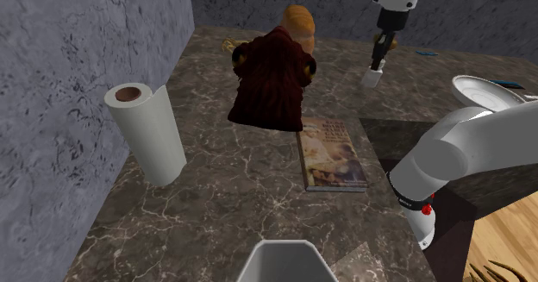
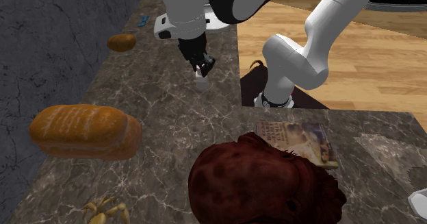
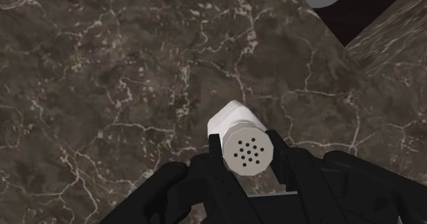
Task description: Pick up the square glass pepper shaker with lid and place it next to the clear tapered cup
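The gripper (image 3: 246, 151) is clamped on the shaker (image 3: 230, 120) near its lid, above the counter (image 3: 102, 85); a fast carry toward the cup (image 1: 287, 259) may let it slip.

Nothing cluttered the dark marble counter (image 1: 241, 194) beneath the jaws!
A dark red furry toy (image 1: 272, 78) sat near the jaws with a loaf (image 2: 85, 131) beyond it, a book (image 1: 332, 153) lay nearby, a white plate (image 1: 483, 89) sat on the opposite side, and a paper towel roll (image 1: 147, 134) stood well apart.
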### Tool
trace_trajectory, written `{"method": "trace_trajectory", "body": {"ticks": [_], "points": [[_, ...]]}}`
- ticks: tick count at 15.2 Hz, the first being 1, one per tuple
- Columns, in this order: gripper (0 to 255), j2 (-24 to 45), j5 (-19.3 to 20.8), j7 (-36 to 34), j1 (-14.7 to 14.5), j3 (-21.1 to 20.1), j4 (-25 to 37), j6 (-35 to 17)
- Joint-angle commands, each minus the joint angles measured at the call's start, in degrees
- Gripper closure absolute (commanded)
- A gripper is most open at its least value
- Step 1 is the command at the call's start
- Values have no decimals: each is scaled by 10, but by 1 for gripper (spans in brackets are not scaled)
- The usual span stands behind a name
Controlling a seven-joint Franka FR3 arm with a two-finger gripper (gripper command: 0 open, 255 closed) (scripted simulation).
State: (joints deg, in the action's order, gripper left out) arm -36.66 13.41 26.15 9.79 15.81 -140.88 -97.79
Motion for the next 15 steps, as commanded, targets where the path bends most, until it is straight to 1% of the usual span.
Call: {"method": "trace_trajectory", "body": {"ticks": [1, 15], "points": [[255, 0, -2, 1, -1, -2, 16, 16], [255, 9, -14, 11, -6, -16, 129, 120]]}}
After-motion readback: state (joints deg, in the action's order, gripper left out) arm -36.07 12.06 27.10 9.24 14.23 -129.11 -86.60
